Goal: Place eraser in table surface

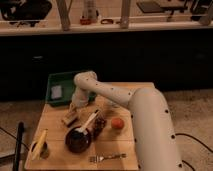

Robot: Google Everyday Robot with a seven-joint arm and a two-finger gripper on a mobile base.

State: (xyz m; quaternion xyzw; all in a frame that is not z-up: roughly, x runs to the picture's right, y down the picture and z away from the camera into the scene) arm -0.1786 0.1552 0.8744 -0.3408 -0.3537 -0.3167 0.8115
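The eraser (69, 119) is a small tan block with a darker edge. It is on the left part of the light-brown wooden table surface (54, 127), just in front of the green tray. My gripper (74, 108) points down right above the eraser, at or very near its top. The white arm reaches in from the right and bends over the tray's edge. The contact between gripper and eraser is hidden by the wrist.
A green tray (64, 82) with a pale square (57, 91) stands at the back left. A dark bowl (78, 140) with a white utensil (89, 122), an orange ball (117, 123), a fork (107, 157) and a yellow banana-like thing (39, 144) lie nearby.
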